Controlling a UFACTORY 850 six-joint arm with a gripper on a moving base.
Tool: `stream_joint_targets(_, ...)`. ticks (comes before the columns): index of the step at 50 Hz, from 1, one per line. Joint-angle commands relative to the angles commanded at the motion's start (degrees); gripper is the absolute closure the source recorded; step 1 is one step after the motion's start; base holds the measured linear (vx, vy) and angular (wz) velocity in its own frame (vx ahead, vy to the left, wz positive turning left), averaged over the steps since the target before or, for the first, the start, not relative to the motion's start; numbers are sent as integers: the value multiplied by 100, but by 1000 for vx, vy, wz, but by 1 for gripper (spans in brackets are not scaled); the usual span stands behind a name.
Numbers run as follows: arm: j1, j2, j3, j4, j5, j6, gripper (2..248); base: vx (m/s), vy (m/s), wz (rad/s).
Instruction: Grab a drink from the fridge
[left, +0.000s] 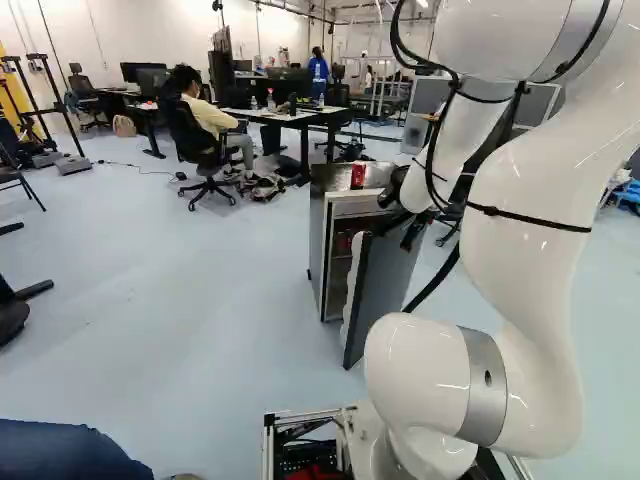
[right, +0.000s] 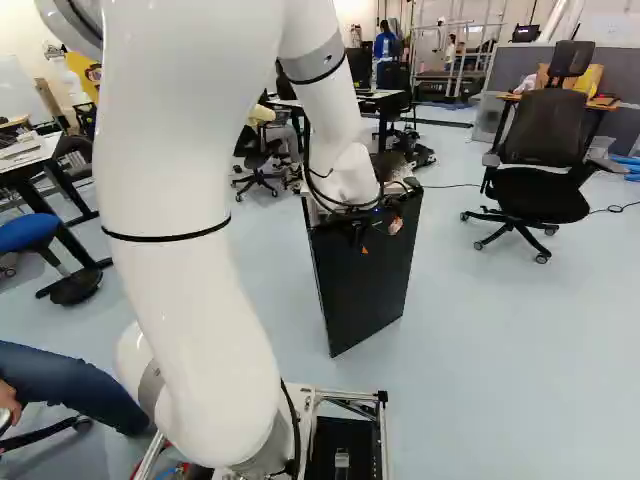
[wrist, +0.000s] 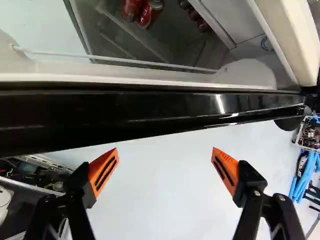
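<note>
At the left base view's middle, we list: one open fridge (left: 317, 225); inside, two bright-red cans (wrist: 150, 14); one gripper (right: 379, 238), angled downward, released.

One fridge (left: 318, 240) is seen; inside it, two bright cans (wrist: 150, 14) and at least two darker cans (wrist: 193, 14) are shown.

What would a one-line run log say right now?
tool: open, beside door edge | fridge door: open | red cans: inside fridge, ungrasped
</note>
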Motion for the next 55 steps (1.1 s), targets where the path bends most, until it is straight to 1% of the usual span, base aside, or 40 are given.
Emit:
stream_joint_targets(12, 85, -36, -46, 13, 0, 0, 3, 0, 0, 0)
stream_joint_targets(32, 230, -99, -126, 137, 0, 0, 3, 0, 0, 0)
stream_joint_targets(55, 394, -177, -226, 374, 0, 0, 3, 0, 0, 0)
